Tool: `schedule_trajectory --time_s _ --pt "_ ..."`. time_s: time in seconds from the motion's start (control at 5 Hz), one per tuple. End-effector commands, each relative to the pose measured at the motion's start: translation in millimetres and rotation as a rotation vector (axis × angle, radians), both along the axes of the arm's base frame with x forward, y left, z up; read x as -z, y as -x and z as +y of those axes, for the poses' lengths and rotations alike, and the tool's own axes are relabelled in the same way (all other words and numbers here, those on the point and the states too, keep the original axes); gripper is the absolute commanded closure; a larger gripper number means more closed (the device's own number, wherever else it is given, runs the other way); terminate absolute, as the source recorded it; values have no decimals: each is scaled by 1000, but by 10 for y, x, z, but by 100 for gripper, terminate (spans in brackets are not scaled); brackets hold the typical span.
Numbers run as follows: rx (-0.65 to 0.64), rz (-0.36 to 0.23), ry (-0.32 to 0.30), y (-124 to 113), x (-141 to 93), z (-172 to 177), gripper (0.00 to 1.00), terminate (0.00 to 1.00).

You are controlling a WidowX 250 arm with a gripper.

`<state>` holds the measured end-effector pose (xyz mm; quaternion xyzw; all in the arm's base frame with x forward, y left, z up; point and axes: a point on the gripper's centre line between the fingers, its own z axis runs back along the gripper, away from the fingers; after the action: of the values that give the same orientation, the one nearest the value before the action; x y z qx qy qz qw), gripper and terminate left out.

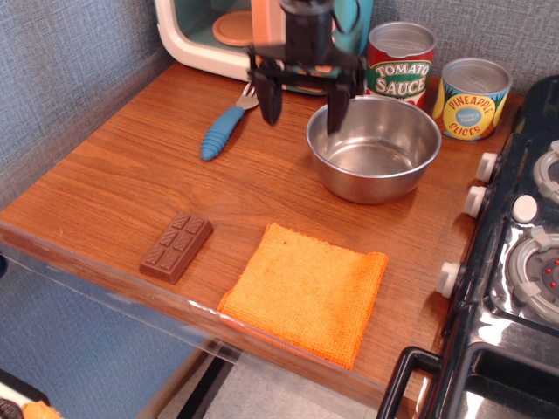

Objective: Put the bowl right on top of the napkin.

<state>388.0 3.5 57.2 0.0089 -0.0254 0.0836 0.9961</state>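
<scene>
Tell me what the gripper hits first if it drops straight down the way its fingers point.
The gripper hangs open, fingers pointing down, at the bowl's left rim. Going straight down, its right finger would likely meet that rim first, and the left finger the bare table. Depth is uncertain from this single view.

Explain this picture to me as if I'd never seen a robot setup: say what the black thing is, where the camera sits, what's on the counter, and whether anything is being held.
The black thing is the robot arm's gripper, a claw with two fingers, spread open and holding nothing. There is one picture, taken from in front of and above a wooden counter. The claw hangs near the left rim of a shiny steel bowl. Nearer the camera lies a flat orange napkin, where the bowl should go. Also there: a chocolate bar, a fork with a blue handle, a tomato sauce can, a pineapple can, a toy microwave and a toy stove.
</scene>
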Motion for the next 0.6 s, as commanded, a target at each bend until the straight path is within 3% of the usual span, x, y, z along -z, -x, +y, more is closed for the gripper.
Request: schedule_trajectory --time_s 0.0,0.2,0.4 --pt "22 18 -37 -105 190 18 0 0" --pt "35 -6 -29 -100 191 10 100 0" --pt "43 -34 -17 -83 89 2 100 0"
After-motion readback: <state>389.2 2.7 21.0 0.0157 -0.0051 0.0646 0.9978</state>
